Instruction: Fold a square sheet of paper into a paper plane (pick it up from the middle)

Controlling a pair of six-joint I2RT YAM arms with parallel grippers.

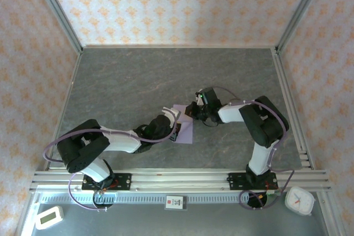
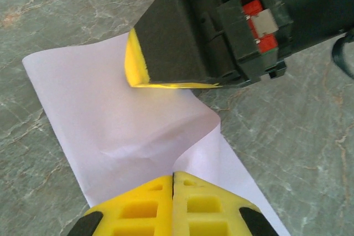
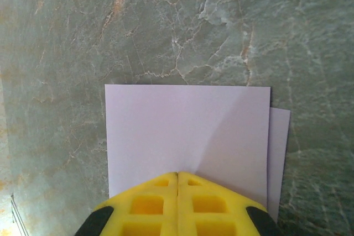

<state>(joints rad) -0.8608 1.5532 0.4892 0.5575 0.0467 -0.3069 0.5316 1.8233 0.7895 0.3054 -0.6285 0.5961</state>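
Both shut: L end effector [image 2: 173,176] & R end effector [image 3: 177,175], tips on folded sheet [image 3: 182,128].

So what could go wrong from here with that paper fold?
The folded sheet of paper is misaligned: a strip of lower layer peeks out, so creasing now may fix a lopsided fold. It also bulges between the shut left gripper and right gripper; pressing could set a stray wrinkle.

Matt, smooth paper sheet [image 3: 182,131] on stone-look table [image 3: 166,26] w/ alu frame [image 1: 182,178].
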